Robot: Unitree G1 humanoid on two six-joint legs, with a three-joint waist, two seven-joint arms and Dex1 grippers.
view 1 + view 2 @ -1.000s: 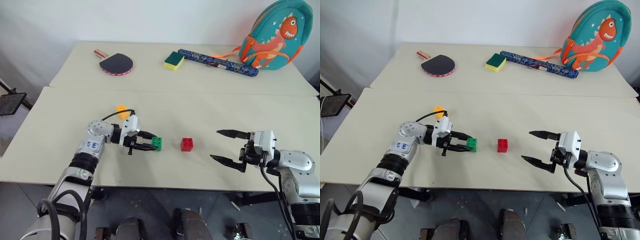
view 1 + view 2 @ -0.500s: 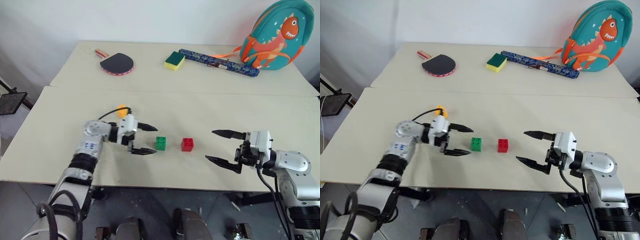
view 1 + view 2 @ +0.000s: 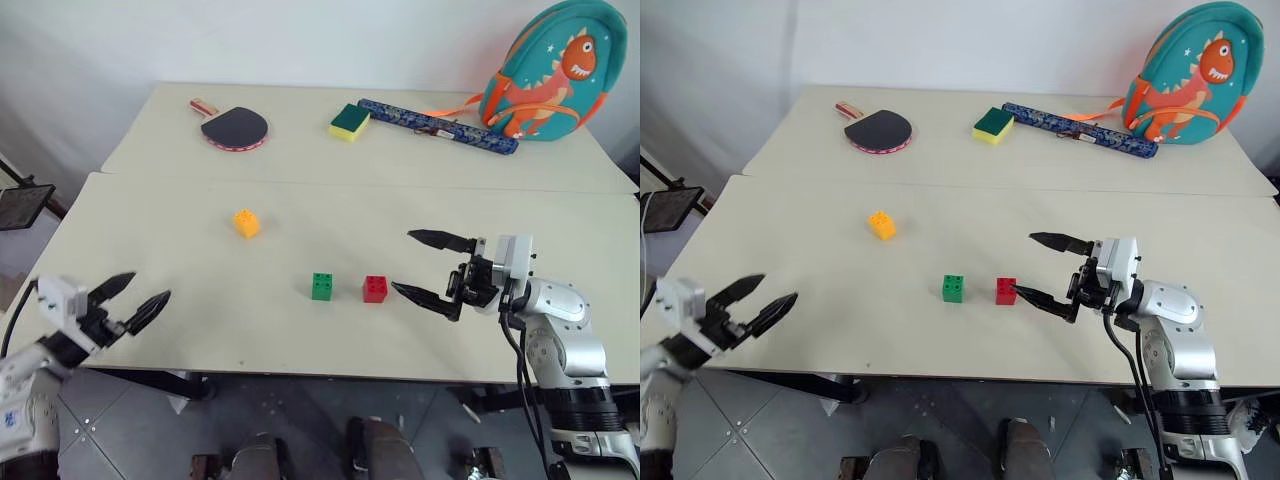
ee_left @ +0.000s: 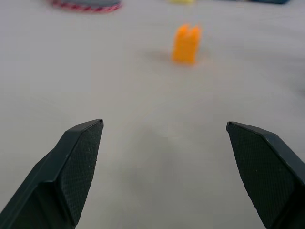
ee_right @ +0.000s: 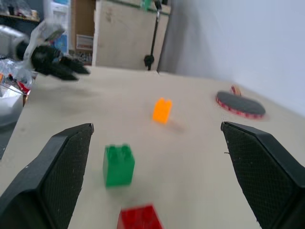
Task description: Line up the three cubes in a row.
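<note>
Sitting at the far left, over the front left part of the near table [image 3: 150,400], the left gripper [image 3: 140,300] is holding its two black fingers wide apart with nothing between them. It is staying well away from all three cubes.

Going right, one yellow-orange cube [image 3: 246,222] is standing alone on the near table, farther back than the others. Next, one green cube [image 3: 322,286] is sitting near the front edge, and one red cube [image 3: 375,288] is sitting just beside it with a small gap between them. These two are sitting side by side, but the yellow-orange one is sitting off to the left and behind them.

Just right of the red cube, the right gripper [image 3: 420,266] is pointing left with its fingers spread wide and holding nothing. Its lower fingertip is hanging well above the red cube; it is not touching.

On the far table [image 3: 300,150] four other things are lying, none in the way: one paddle [image 3: 233,126], one yellow-and-green sponge [image 3: 349,120], one long blue case [image 3: 436,125] and one teal dinosaur backpack [image 3: 552,68].
</note>
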